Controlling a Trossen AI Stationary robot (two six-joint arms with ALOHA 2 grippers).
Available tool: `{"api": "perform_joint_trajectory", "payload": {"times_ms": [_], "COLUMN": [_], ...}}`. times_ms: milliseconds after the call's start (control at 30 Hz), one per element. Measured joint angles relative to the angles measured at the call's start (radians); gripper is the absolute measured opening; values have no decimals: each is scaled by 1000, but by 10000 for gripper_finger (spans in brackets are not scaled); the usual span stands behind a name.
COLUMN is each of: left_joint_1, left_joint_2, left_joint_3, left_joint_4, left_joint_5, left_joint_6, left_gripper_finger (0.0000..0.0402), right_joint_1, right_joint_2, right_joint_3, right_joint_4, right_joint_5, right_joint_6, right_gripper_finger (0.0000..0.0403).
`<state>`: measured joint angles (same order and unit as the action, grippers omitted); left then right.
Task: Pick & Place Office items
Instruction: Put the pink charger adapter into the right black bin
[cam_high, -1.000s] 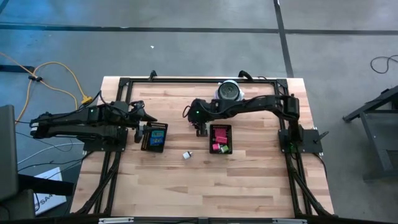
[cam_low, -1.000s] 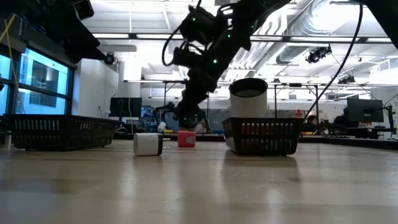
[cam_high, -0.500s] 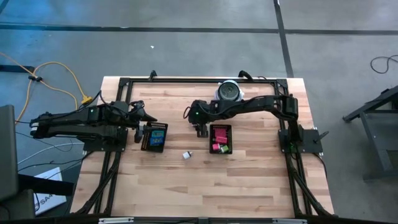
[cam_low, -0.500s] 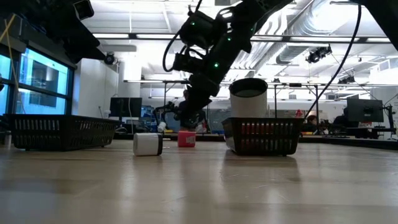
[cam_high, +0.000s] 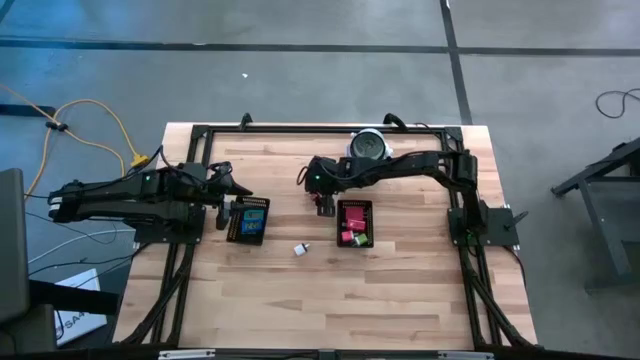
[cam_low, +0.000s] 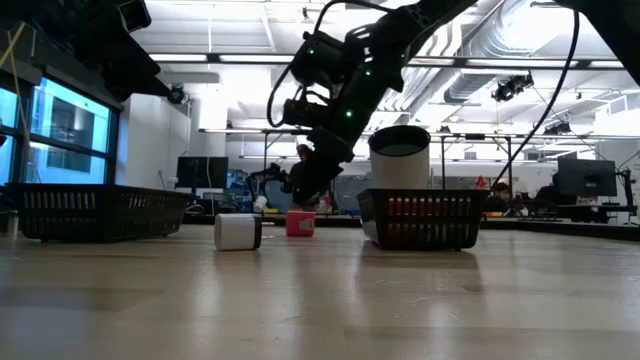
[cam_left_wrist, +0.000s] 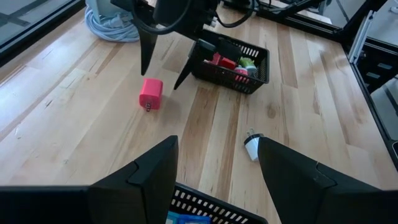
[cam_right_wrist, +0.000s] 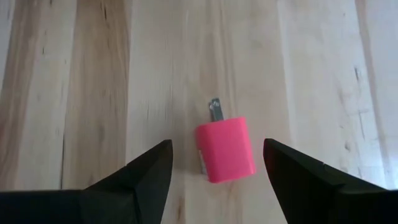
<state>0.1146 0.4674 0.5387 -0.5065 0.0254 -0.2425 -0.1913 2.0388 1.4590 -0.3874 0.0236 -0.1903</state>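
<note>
High view: two black mesh trays on my tabletop; one white piece loose between them.

Left wrist view: my left tool half open, empty, over its tray.

Right wrist view: one pink block lying below my right tool, fingers wide, untouched.

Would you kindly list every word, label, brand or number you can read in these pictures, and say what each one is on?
Nothing can be read in any view.
Pink charger block: plain faces, no print showing.
White block: no marking visible.
Black mesh tray with the pink and green pieces: no label.
White sheet on the floor, left of the table: dark marks, too small to read.
Room screens and signs in the low view: too blurred to read.
</note>
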Motion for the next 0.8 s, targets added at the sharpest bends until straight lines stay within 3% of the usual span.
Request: {"api": "perform_joint_trajectory", "payload": {"times_ms": [800], "left_joint_1": [0], "left_joint_2": [0], "left_joint_3": [0], "left_joint_4": [0], "left_joint_5": [0], "left_joint_6": [0], "left_gripper_finger": [216], "right_joint_1": [-27], "right_joint_2": [32], "right_joint_3": [0], "right_joint_4": [3], "right_joint_5": [-14], "right_joint_6": [-50], "right_gripper_finger": [239]}}
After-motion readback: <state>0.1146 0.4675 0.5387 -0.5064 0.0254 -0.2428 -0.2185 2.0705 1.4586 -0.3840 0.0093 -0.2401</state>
